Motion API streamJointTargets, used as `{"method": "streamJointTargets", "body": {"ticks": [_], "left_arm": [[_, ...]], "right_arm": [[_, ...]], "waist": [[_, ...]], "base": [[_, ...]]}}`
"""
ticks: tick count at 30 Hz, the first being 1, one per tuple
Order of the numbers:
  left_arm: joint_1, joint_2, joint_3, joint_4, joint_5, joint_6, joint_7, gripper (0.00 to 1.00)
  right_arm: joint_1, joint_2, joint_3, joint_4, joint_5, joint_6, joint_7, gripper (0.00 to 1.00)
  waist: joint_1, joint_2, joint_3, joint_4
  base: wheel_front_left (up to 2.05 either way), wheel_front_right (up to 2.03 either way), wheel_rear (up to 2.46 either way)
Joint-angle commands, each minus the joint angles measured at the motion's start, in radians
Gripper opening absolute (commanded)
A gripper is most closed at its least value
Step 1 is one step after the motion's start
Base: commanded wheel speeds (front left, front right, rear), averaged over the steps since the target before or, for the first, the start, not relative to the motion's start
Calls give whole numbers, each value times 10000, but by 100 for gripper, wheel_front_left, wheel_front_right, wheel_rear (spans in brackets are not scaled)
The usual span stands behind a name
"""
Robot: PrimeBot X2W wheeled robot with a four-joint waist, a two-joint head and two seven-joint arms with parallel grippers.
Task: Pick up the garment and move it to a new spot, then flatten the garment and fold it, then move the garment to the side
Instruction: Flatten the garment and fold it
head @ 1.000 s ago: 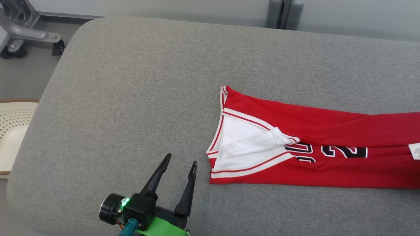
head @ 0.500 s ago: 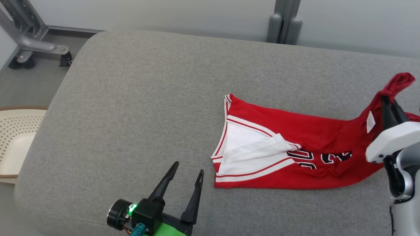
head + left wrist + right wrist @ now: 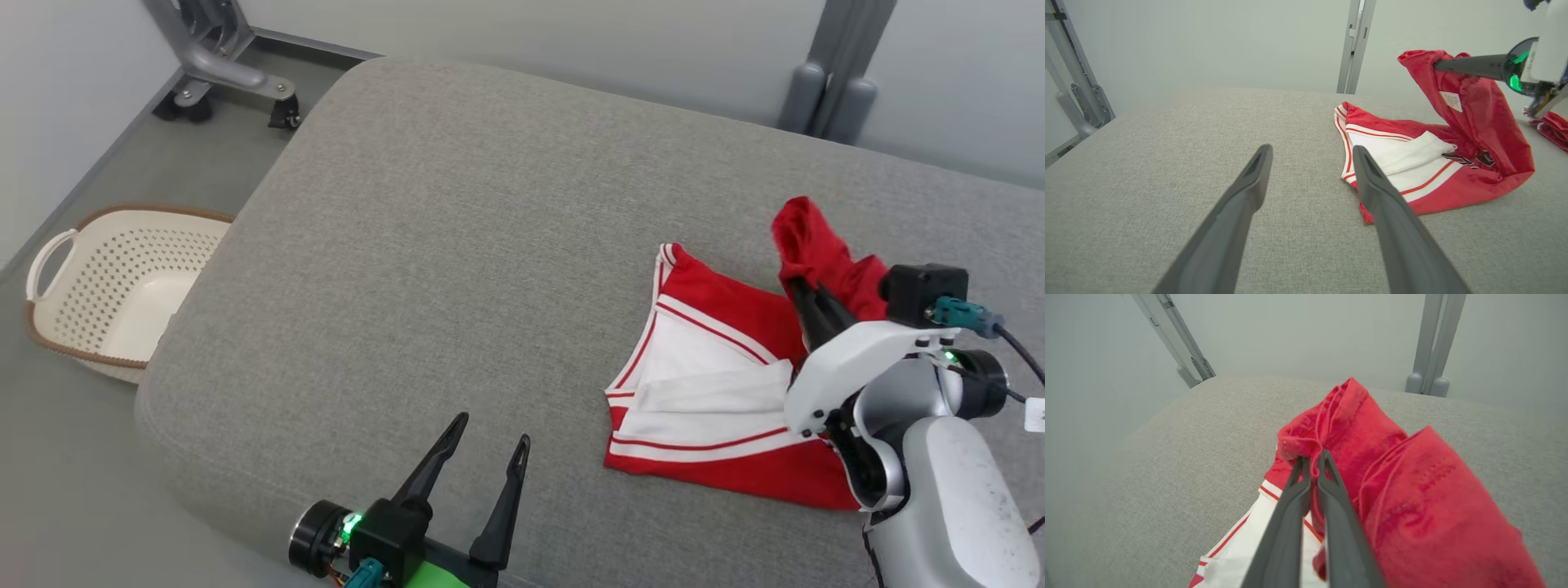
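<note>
The red jersey [image 3: 710,298] had been lifted by one end since earlier, pinched in the right gripper [image 3: 804,294], the rest lying on the grey cushion [image 3: 449,245], left gripper [image 3: 492,429] released; limp light cloth, judged best taken at edges.

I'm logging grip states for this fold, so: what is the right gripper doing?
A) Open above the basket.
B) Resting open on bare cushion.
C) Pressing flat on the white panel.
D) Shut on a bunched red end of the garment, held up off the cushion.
D: the right gripper is pinched shut on a red fold of the garment, up off the grey cushion.
</note>
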Motion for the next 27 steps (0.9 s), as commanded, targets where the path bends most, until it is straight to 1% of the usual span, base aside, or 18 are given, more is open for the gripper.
{"method": "streamJointTargets", "body": {"ticks": [1, 6, 7, 8, 9, 13, 19, 21, 24, 27], "left_arm": [[-140, -21, -12, 42, -74, -18, -26, 100], [-184, -52, -29, 66, -123, 10, -26, 100], [-182, -57, -20, 59, -126, 25, -26, 100], [-185, -64, -8, 39, -130, 48, -26, 100], [-188, -66, -4, 24, -136, 69, -26, 100], [-164, -75, -6, 9, -164, 112, -26, 100], [-65, -79, 81, -43, -129, 165, -26, 100], [-54, -78, 145, -83, -74, 187, -26, 100], [-98, -78, 216, -142, 20, 192, -26, 100], [-169, -78, 245, -176, 83, 160, -26, 100]], "right_arm": [[-175, -18, 152, 228, 90, -1, -71, 0], [-386, -20, 838, 1333, 407, -1, -9, 0], [-457, -18, 988, 1492, 456, -1, -7, 4], [-531, -18, 1188, 1684, 584, -1, -47, 49], [-595, -18, 1303, 1815, 671, -1, -100, 100], [-765, -28, 1742, 2044, 1431, -1, -408, 100], [-724, -27, 1920, 1495, 2131, -1, -782, 100], [-554, -22, 1844, 1182, 2379, -1, -757, 100], [-251, -57, 1462, 755, 2776, -1, -510, 100], [49, -273, 989, 428, 3272, -1, -91, 100]], "waist": [[0, 0, -1, 618], [0, 0, -17, 1017], [0, 0, -7, 1034], [0, 0, 12, 1045], [0, 0, 27, 1049], [0, 0, 22, 1028], [0, 0, -49, 437], [0, 0, -81, 156], [0, 0, -92, -256], [0, 0, -73, -521]], "base": [[0, 0, 0], [0, 0, 0], [0, 0, 0], [0, 0, 0], [0, 0, 0], [0, 0, 0], [0, 0, 0], [0, 0, 0], [0, 0, 0], [0, 0, 0]]}}
